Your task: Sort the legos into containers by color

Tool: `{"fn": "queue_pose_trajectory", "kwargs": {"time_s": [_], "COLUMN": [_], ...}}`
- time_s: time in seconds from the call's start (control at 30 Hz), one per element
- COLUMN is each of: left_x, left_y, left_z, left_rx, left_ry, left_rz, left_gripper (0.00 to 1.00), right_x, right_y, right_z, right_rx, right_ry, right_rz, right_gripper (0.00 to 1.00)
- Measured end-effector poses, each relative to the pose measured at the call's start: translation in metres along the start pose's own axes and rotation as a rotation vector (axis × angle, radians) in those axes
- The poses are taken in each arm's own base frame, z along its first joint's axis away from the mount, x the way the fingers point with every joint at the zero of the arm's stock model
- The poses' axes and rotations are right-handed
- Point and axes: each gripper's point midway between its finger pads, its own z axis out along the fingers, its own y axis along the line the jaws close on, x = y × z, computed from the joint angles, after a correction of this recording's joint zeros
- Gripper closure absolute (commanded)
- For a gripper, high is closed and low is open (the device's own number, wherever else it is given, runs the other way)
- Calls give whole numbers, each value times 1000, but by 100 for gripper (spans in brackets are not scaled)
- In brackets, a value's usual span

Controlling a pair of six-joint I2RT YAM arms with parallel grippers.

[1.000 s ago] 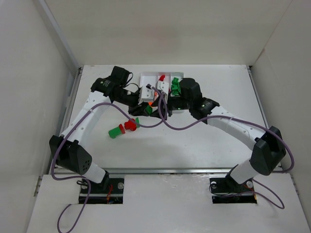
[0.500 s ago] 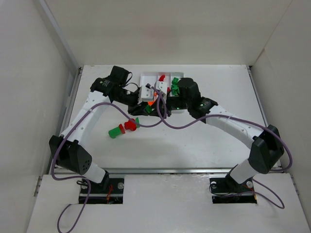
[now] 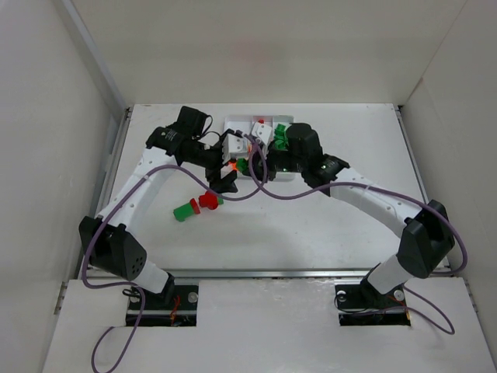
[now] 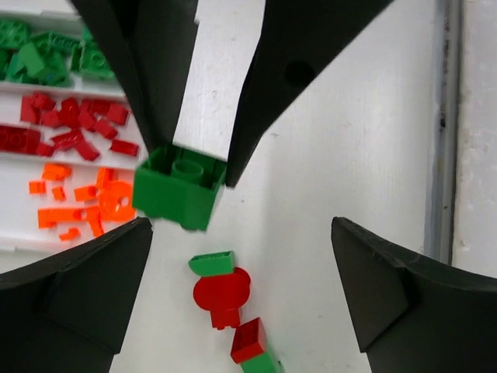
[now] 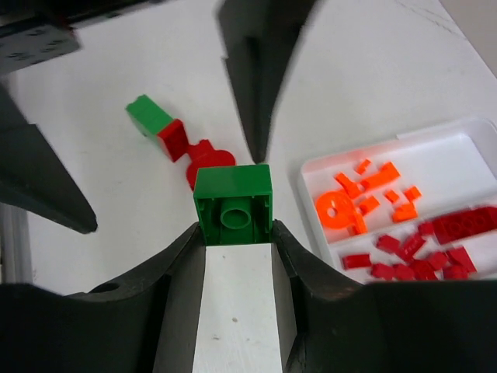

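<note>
So the step in hand looks like the carry: the right gripper (image 5: 235, 233) has its jaws clamped on a chunky green brick (image 5: 233, 203), one jaw on each side, hollow underside facing its wrist cam, and it hangs above the bare desk (image 4: 349, 155) just short of the white tray (image 5: 466, 151). The left gripper (image 4: 239, 233) sits right next to it with its jaws spread wide and nothing between them, so it's basically idle. In the left wrist view the tray is at the upper left of the frame with three lanes: sorted greens (image 4: 39, 58) on top, sorted reds (image 4: 70, 128) in the middle, sorted oranges (image 4: 85, 206) at the bottom. The right wrist view has the orange lane nearest the brick, then the red, with the green one out of frame. My guess for the next move: the brick has to travel over the orange and red lanes to the far green one and only get let go there, and the two arms are crowded enough that the left one probably needs to stay out of the way. Counts: one brick in the jaws. Loose on the desk, in a little row at the bottom center of the left wrist frame, are four pieces: a green wedge (image 4: 211, 263), a red round piece (image 4: 221, 294), a red block (image 4: 248, 340) and a green block (image 4: 264, 364) cut off by the edge. In the tray it's roughly a dozen oranges and at least that many reds. The greens are partly hidden, so no real count there.
</note>
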Motion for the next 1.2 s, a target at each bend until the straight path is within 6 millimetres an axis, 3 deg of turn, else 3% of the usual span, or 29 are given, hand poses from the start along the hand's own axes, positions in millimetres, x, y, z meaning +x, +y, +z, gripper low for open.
{"fn": "queue_pose_trajectory", "kwargs": {"time_s": [0.1,0.2,0.37,0.5,0.6,0.67,0.7,0.73,0.83,0.87,1.0,1.1,1.2], "left_x": [12,33,67,81,85,87,89,90,97,99,102,104,110], "left_y": [14,38,89,118,122,121,121,121,120,120,118,111,95], "left_z": [-1,-8,-40,-76,-89,-94,-96,-96,-97,-97,-94,-83,-59], "left_rx": [-99,-287,-663,-933,-1044,-1087,-1106,-1118,-1142,-1146,-1127,-1053,-938], "left_ry": [53,135,222,206,176,156,144,134,124,124,127,159,221], "left_rz": [-45,-134,-319,-470,-548,-596,-621,-644,-699,-713,-714,-668,-584], "left_gripper": [0,0,0,0,0,0,0,0,0,0,15,18,18], "right_x": [7,27,92,145,166,173,175,177,181,181,178,178,178], "right_y": [-21,-61,-137,-172,-180,-185,-186,-188,-188,-189,-193,-195,-194], "right_z": [-6,-15,-28,-36,-34,-29,-28,-27,-27,-27,-30,-32,-34], "right_rx": [72,200,457,600,639,650,654,660,673,677,701,715,723], "right_ry": [14,49,143,221,266,285,292,299,317,320,325,329,340], "right_rz": [50,158,385,532,589,607,613,618,640,643,643,638,630], "right_gripper": [100,100,100,98,94,84,79,63,47,38,26,22,21]}}
